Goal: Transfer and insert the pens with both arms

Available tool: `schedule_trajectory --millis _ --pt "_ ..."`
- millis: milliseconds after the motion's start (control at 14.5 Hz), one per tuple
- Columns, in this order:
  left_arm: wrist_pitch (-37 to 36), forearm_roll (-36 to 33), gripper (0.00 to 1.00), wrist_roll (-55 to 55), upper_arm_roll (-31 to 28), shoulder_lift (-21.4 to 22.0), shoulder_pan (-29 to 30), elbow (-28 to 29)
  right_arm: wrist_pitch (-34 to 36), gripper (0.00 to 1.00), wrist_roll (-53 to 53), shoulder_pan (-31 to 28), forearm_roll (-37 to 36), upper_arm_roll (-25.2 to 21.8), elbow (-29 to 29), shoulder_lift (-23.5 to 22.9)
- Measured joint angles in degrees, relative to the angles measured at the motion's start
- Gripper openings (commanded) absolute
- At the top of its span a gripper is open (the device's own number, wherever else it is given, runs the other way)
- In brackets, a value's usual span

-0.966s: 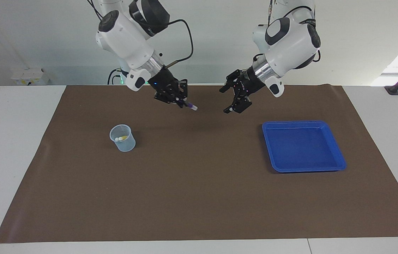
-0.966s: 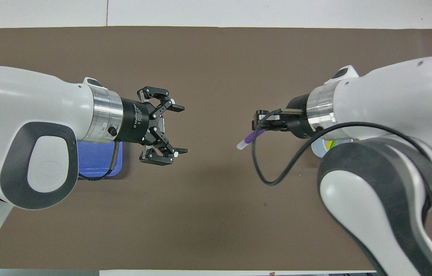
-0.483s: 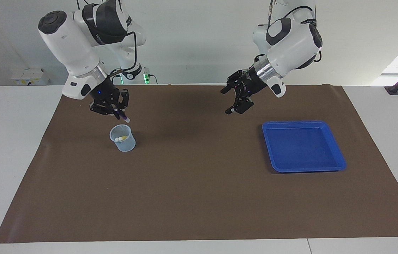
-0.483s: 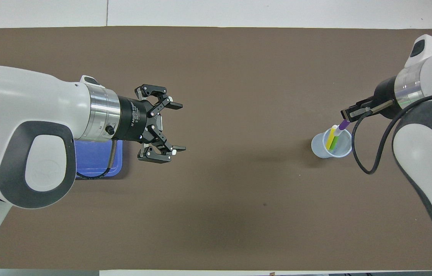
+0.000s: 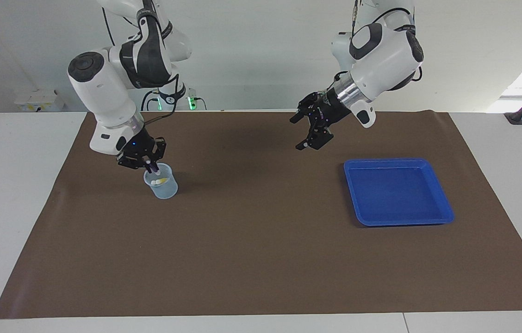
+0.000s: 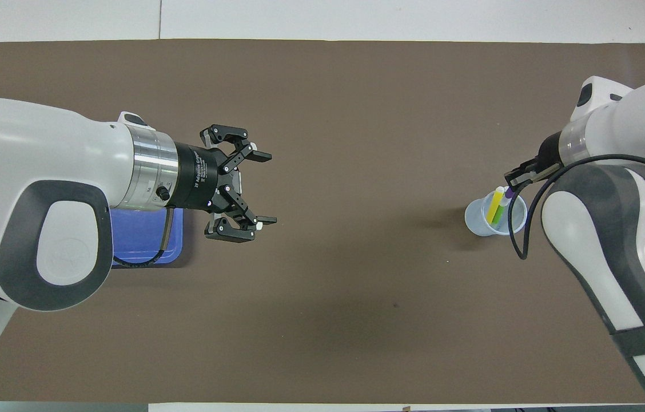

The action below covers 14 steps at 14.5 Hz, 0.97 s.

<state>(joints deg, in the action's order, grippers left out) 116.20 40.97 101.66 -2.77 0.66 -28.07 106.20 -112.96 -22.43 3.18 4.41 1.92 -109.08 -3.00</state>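
Two pens (image 6: 494, 207) are standing in the cup (image 5: 161, 181) while the right gripper (image 5: 146, 163), clenching the purple pen (image 6: 508, 195), should be lowering straight; left gripper (image 5: 309, 135) is waiting released.

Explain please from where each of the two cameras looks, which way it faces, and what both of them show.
Facing view: high across the table, looking toward the robots; both white arms hang from the top, left end effector open in the air, right end effector shut on the slim purple marker pen.
Overhead view: high above the robots' end, looking forward and steeply down; the arms enter from the left and right sides.
Shared: brown mat, clear plastic cup holding pens, square blue plastic tray, half hidden in the overhead view.
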Motion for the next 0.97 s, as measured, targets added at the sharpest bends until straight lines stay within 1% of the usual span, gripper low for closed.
schedule_trajectory --millis 207,276,345,414,690,966 --pt "0.25 -0.02 1.00 -0.12 0.01 0.00 -0.02 0.00 -1.37 0.01 -0.04 0.08 0.00 0.13 -2.70 0.21" --pt "0.40 -0.34 1.00 -0.53 0.00 0.00 -0.01 0.01 -1.89 0.32 -0.04 0.10 -0.01 0.17 -3.32 0.40" --pt "0.48 -1.35 1.00 -1.59 0.00 0.00 0.01 0.03 -1.91 0.74 -0.05 0.10 -0.01 0.21 -3.85 0.60" --pt "0.49 -3.13 1.00 -3.35 -0.03 0.00 0.07 0.06 -1.90 1.00 -0.05 0.10 -0.01 0.22 -4.25 0.84" --pt "-1.13 -8.48 1.00 -15.28 -0.15 0.00 2.00 0.39 -1.59 1.00 -0.06 -0.13 -0.02 0.17 -4.24 1.46" --pt "-6.71 -15.51 1.00 -30.24 -0.43 0.01 5.75 0.44 0.97 1.00 -0.06 -1.33 -0.04 0.07 -0.82 1.91"
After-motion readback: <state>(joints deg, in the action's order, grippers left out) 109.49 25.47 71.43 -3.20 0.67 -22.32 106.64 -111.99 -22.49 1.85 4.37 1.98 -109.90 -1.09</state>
